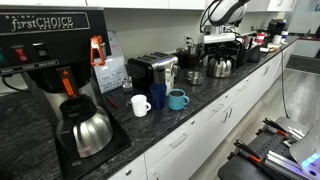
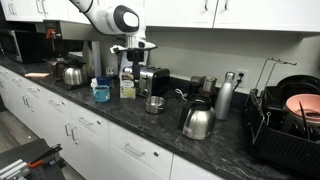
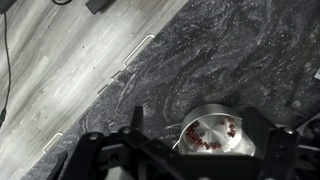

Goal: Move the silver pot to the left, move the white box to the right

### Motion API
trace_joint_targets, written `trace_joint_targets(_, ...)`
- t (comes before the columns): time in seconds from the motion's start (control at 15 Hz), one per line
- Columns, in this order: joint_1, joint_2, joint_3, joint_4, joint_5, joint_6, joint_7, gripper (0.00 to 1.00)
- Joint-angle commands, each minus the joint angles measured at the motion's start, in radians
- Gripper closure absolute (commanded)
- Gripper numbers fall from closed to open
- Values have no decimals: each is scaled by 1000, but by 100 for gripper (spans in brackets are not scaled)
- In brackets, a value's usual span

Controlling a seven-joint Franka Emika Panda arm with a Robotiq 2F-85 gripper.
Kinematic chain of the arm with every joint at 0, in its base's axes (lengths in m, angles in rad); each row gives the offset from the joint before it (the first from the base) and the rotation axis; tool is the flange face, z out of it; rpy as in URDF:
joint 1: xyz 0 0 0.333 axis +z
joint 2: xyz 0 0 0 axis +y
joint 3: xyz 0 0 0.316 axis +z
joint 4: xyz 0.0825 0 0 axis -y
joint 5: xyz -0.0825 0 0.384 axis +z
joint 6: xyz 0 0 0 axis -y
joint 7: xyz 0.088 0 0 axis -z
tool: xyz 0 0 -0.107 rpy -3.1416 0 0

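Item 1, silver pot point(image 2: 154, 103): low, round and shiny, standing upright on the dark stone tabletop point(image 2: 100, 113), in front of the toaster point(image 2: 152, 80) and just beside it, on the toaster's kettle side. In an exterior view the pot point(image 1: 194, 75) shows between the toaster point(image 1: 152, 68) and the kettle point(image 1: 220, 66). In the wrist view the pot point(image 3: 213, 133) shows reddish specks inside; what they are cannot be told. Item 2, end effector point(image 2: 133, 48): carried on the white arm point(image 2: 105, 15), raised well above the tabletop, higher than the toaster's top and on the same side of the toaster as the pot. It touches nothing. The pot lies below it and off to 1 side, well apart from the fingers. In the wrist view the end effector point(image 3: 190, 150) fills the lower edge, fingers spread wide with nothing held, and the pot is seen low in the gap, partly behind the dark frame. Item 3, kettle point(image 2: 197, 122): taller, rounded steel, beyond the pot from the toaster. Item 4, 2 mugs: blue mug point(image 2: 101, 93) and white mug point(image 1: 140, 104), both on the toaster's side away from the pot.
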Motion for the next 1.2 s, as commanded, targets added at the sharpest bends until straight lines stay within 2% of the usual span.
trace_joint_targets(0.0,26,-7,-20,0,0,-4,0,0)
trace_joint_targets(0.27,27,-15,-20,-5,0,-4,0,0)
trace_joint_targets(0.67,27,108,-52,91,10,-9,280,0)
trace_joint_targets(1.13,59,259,-90,209,47,-26,518,0)
